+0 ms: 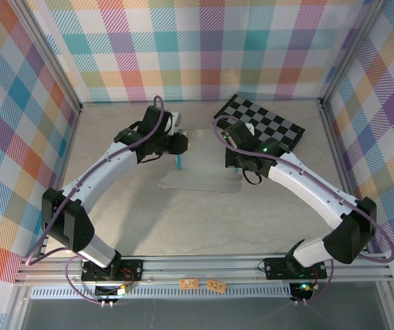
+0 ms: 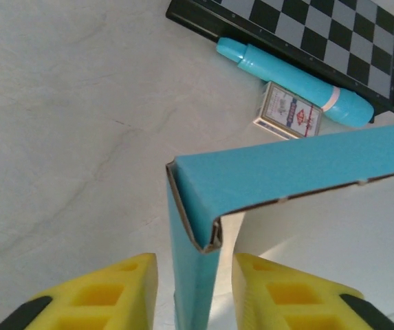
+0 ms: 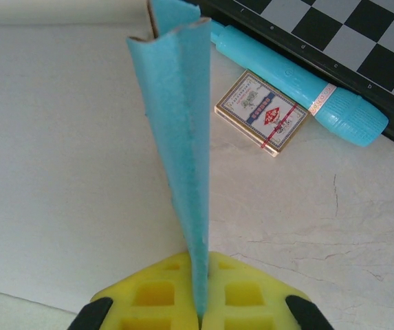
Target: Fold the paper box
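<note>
The paper box (image 1: 203,177) lies mid-table partly folded, grey-white side up, with teal side walls standing at its left and right ends. My left gripper (image 1: 181,146) is at the left wall. In the left wrist view its yellow fingers (image 2: 114,295) straddle the folded teal corner (image 2: 193,275), and a gap shows on each side, so it is open. My right gripper (image 1: 234,163) is at the right end. It is shut on the upright teal flap (image 3: 179,103), which is pinched between the yellow pads (image 3: 155,295).
A black-and-grey checkerboard (image 1: 262,124) lies at the back right. Along its near edge lie a slim teal tube (image 3: 300,89) and a small printed card box (image 3: 262,110), both close behind the right flap. Plaid walls enclose the table.
</note>
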### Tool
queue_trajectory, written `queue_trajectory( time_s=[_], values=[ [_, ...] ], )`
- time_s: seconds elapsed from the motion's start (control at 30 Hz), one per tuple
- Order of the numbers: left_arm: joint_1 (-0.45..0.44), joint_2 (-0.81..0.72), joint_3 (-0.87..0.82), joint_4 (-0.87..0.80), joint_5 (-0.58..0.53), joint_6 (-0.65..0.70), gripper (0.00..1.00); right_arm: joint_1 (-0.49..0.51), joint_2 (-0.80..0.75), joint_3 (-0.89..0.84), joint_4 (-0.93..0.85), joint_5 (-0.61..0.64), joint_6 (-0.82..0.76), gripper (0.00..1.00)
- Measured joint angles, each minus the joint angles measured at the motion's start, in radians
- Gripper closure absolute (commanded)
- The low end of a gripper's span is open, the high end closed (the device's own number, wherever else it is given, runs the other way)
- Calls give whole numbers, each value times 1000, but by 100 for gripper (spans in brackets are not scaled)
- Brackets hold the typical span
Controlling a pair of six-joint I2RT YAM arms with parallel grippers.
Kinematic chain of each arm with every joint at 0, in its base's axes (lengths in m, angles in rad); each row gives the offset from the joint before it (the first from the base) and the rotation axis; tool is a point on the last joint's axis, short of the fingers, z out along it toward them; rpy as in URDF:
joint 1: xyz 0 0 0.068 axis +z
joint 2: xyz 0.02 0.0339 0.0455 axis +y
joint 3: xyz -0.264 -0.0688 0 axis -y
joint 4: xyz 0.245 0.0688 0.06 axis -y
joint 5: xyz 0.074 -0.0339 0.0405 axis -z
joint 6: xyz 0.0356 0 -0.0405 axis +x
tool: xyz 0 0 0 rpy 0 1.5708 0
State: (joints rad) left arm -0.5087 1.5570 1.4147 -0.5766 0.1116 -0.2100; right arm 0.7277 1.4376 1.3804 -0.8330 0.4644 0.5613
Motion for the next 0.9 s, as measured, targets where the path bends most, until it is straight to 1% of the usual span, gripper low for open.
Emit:
queue_trajectory(
  time_s=[0.07, 0.2, 0.27, 0.33, 0.5, 0.57, 0.73, 0.8, 0.9],
  values=[
    [0, 1, 0, 1, -5, 1, 83, 0, 0, 0, 0, -2, 0, 100],
    [0, 3, -5, 2, -10, 6, 84, 0, 0, 0, -2, -5, 0, 100],
    [0, 3, -10, 3, -9, 7, 80, 0, 0, 0, -5, -5, 0, 100],
    [-1, 3, -16, 1, -12, 16, 72, 0, 0, 0, -9, -5, 1, 100],
    [-6, 3, -27, -1, -27, 23, 71, -2, 0, 0, -15, -5, 2, 100],
    [-8, 3, -35, -2, -28, 26, 77, -2, 0, 0, -17, -5, 3, 100],
    [-10, 3, -44, -8, -28, 43, 96, -2, 0, 0, -18, -10, 4, 100],
    [-13, 3, -44, -7, -34, 43, 100, -2, 0, 0, -19, -12, 5, 100],
    [-21, 3, -44, -8, -53, 42, 100, -2, 0, 0, -19, -13, 6, 100]
  ],
)
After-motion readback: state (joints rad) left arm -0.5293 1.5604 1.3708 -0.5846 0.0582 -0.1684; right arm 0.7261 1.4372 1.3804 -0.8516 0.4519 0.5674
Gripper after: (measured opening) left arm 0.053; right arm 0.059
